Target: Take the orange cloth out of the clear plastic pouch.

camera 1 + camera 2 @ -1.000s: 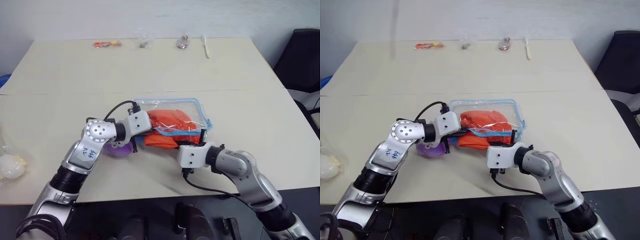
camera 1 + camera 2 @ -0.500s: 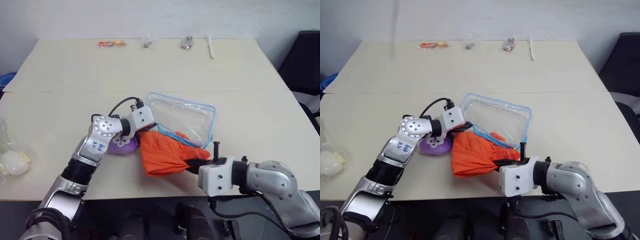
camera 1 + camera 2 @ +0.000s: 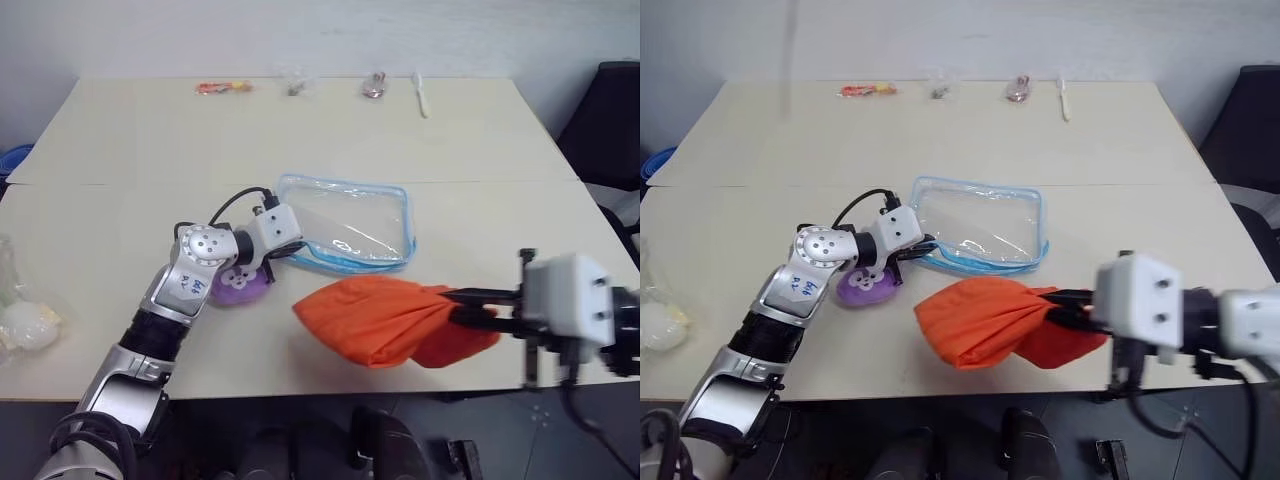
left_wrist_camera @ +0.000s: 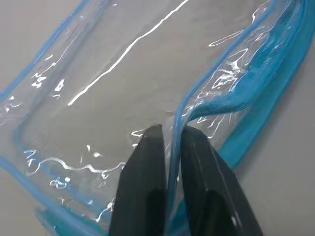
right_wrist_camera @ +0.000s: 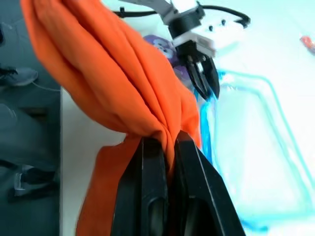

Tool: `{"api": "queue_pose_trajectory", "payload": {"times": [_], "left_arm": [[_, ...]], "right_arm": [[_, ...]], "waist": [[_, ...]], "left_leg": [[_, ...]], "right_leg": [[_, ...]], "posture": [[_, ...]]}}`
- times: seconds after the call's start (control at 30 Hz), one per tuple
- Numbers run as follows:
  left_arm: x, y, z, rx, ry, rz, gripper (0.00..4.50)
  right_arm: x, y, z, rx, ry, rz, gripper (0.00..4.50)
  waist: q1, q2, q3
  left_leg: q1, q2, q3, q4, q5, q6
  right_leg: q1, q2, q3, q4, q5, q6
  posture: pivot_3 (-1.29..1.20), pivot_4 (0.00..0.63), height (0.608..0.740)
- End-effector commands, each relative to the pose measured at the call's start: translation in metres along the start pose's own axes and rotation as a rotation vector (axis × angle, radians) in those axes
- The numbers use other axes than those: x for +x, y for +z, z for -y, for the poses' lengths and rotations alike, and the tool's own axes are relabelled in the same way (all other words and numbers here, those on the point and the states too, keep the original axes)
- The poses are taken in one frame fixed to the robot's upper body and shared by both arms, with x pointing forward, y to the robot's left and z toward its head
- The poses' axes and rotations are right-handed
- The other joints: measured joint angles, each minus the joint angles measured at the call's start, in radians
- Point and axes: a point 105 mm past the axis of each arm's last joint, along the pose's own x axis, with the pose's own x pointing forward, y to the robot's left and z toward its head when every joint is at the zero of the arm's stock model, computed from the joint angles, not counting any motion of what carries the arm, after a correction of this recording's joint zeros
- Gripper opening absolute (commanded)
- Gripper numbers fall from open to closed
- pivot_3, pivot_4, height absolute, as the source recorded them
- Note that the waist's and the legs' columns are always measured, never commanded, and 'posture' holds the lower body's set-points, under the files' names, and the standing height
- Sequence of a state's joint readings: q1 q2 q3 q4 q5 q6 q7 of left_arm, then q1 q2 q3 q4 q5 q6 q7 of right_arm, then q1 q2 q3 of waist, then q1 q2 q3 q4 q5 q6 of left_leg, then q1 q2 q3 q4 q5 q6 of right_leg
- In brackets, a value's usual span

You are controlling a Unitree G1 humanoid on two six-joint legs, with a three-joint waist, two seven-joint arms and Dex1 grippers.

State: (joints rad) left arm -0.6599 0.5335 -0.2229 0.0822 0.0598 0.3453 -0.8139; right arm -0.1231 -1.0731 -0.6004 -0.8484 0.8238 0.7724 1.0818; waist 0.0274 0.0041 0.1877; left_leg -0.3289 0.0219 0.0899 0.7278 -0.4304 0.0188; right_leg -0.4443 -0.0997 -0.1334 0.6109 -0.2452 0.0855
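Observation:
The orange cloth (image 3: 385, 320) hangs bunched above the table's near edge, fully outside the pouch. My right gripper (image 3: 468, 306) is shut on one end of it, and in the right wrist view the folds (image 5: 113, 73) spill from between the fingers. The clear plastic pouch (image 3: 350, 225), blue-edged and see-through, lies flat on the table just beyond the cloth. At its near left corner is my left gripper (image 3: 300, 247). In the left wrist view its fingertips (image 4: 170, 132) stand slightly apart, one on each side of the pouch's blue edging (image 4: 216, 73).
A small purple plush toy (image 3: 238, 288) lies under my left wrist. Along the far edge sit an orange item (image 3: 218, 87), two tiny packets (image 3: 292, 85) and a white stick (image 3: 422, 95). A white lump (image 3: 25, 325) lies at the left edge and a black chair (image 3: 610, 120) stands at the right.
My right gripper drew the orange cloth fully out of the pouch, up and to the right. The pouch dropped flat on the table. My left fingers parted a little on its edge.

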Motion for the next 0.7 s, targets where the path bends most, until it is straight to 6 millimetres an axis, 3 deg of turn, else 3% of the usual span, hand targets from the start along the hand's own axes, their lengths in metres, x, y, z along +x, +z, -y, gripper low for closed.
{"api": "queue_pose_trajectory", "payload": {"times": [0.03,0.2,0.3,0.4,0.47,0.57,0.7], "left_arm": [[-0.021,0.020,0.007,-0.001,-0.080,0.086,1.91],[-0.050,0.025,0.015,-0.025,-0.187,0.108,3.52],[-0.083,0.042,0.021,-0.150,-0.358,0.171,4.49],[-0.116,0.069,0.023,-0.224,-0.566,0.248,4.49],[-0.121,0.082,0.021,-0.244,-0.621,0.286,4.49],[-0.117,0.102,0.018,-0.258,-0.646,0.354,4.49],[-0.099,0.123,0.028,-0.225,-0.697,0.410,4.49]], "right_arm": [[-0.026,0.004,0.028,-0.022,-0.144,-0.040,0.00],[-0.041,-0.021,0.060,-0.155,-0.292,-0.187,0.00],[-0.052,-0.037,0.088,-0.257,-0.409,-0.250,0.00],[-0.063,-0.049,0.124,-0.493,-0.559,-0.345,0.00],[-0.062,-0.057,0.131,-0.603,-0.575,-0.376,0.00],[-0.059,-0.084,0.130,-0.640,-0.567,-0.403,0.00],[-0.042,-0.145,0.101,-0.619,-0.480,-0.452,0.00]], "waist": [[-0.001,0.000,0.000],[-0.001,0.000,0.000],[-0.003,0.000,0.000],[-0.007,0.001,0.001],[-0.004,0.003,0.001],[-0.003,0.003,0.001],[-0.004,0.003,0.001]], "left_leg": [[0.000,0.000,0.000,0.000,0.000,0.000],[0.000,0.000,0.000,0.000,0.000,0.000],[0.000,0.000,0.001,0.000,0.000,0.000],[0.000,0.001,0.002,0.000,0.000,0.000],[0.000,0.001,0.001,0.000,0.000,-0.001],[-0.001,0.000,0.001,0.000,0.001,-0.001],[-0.003,0.000,0.000,0.000,0.001,-0.001]], "right_leg": [[0.000,0.000,0.000,0.000,0.000,0.000],[0.000,-0.001,0.001,0.000,0.000,0.000],[0.000,-0.001,0.001,0.000,0.000,0.000],[-0.001,-0.001,0.001,0.000,0.000,0.000],[-0.001,-0.001,0.000,0.000,0.000,0.000],[0.000,-0.001,0.000,-0.001,0.000,0.000],[0.000,-0.001,-0.001,-0.002,0.000,0.000]], "posture": [[0.00,0.150,0.740],[0.00,0.150,0.740],[0.00,0.150,0.740],[0.00,0.150,0.740],[0.00,0.150,0.740],[0.00,0.150,0.740],[0.00,0.150,0.740]]}}
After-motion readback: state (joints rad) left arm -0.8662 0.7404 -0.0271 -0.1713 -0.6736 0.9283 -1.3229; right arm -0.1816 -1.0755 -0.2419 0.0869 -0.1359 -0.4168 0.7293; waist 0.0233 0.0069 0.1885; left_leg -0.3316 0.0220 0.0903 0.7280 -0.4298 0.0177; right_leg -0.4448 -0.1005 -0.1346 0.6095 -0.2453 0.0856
